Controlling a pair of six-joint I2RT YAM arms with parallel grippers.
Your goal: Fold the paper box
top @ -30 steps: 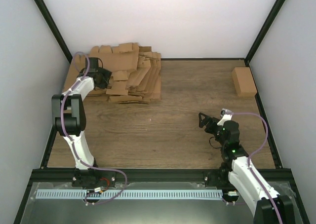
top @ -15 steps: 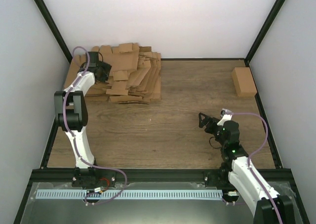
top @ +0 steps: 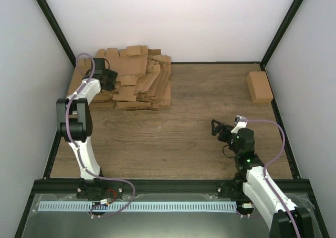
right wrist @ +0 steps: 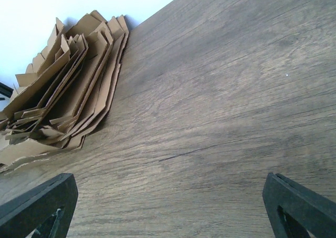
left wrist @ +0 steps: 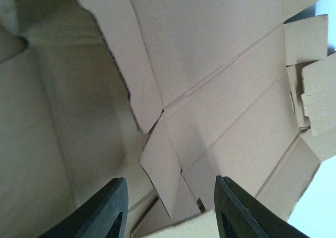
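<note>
The paper box (top: 260, 86) is a small, plain brown block, closed up, at the desk's (top: 184, 138) far right corner. The left tool (left wrist: 169, 181) is apart over the heap of flat sheets (top: 134, 83). The right tool (right wrist: 169, 198) is wide apart.

The paper box (top: 259, 86) is matt brown cardboard.

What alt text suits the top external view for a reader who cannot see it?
The left tool reaches over a heap of cardboard sheets at the far left corner of the table. The right tool hangs open over bare wood, and a small brown carton sits far right.
</note>
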